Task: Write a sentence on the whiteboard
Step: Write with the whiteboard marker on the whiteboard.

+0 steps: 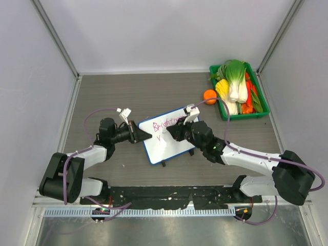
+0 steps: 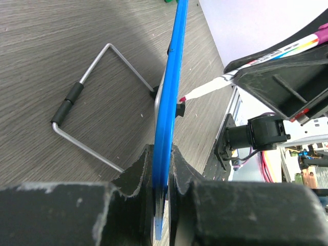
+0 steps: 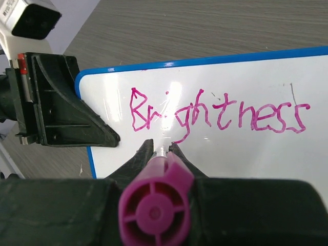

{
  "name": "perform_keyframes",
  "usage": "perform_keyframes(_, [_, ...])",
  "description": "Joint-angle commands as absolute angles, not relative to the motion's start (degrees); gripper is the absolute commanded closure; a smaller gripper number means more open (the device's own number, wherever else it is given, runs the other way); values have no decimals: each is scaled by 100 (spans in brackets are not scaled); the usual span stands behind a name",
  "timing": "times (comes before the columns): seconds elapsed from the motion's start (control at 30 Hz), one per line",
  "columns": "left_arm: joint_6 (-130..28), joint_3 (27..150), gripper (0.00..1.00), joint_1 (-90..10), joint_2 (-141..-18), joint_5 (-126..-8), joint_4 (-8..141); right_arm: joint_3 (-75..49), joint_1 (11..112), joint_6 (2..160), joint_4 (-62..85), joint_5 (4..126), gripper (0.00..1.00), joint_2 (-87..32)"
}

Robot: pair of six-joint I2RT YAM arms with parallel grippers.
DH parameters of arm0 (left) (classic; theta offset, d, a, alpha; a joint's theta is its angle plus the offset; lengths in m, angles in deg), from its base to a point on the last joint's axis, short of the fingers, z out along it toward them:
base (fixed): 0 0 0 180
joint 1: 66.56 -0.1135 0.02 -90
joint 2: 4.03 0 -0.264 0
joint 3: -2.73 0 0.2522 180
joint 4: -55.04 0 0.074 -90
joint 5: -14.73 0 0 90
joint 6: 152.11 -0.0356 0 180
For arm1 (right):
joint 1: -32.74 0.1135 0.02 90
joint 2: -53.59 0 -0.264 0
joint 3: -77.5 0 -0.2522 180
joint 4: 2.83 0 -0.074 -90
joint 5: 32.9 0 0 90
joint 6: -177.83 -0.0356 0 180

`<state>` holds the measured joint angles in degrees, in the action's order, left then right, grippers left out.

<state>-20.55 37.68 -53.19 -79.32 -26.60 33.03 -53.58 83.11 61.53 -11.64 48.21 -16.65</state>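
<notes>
Bright, even light leaves soft shadows on the counter (image 1: 102,92). Glare spots the whiteboard (image 3: 246,164) (right wrist view); the marker (image 3: 154,205) blurs up close.

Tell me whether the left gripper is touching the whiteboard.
Touching. The left wrist view shows the left gripper clamped on the whiteboard at its blue edge, one jaw pressed against each face with no gap.

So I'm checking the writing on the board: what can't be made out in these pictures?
1. Second line: in the right wrist view the marker and the jaws holding it cover the board below "Brightness".
2. Top view: the writing is too small to read, and the right gripper covers its end.
3. Left wrist view: the board is edge-on, so its face is hidden.
</notes>
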Motion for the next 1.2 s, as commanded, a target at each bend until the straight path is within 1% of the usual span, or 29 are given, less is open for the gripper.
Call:
perform_keyframes(0.0, [-2564,3688,100,-5338,-8067,-3027,3637,-5173,8311,6111,-1456,4848,99,-1839])
perform_keyframes(0.23, [-2564,3688,100,-5346,-8076,-3027,3637,-5314,8311,6041,-1588,4892,99,-1892])
perform_keyframes(0.83, [-2564,3688,100,-5338,-8076,-3018,3628,-5533,8311,6032,-1289,5095,99,-1980])
perform_keyframes(1.17, [-2555,3697,100,-5346,-8103,-3009,3611,-5754,8311,5900,-1263,4726,99,-1778])
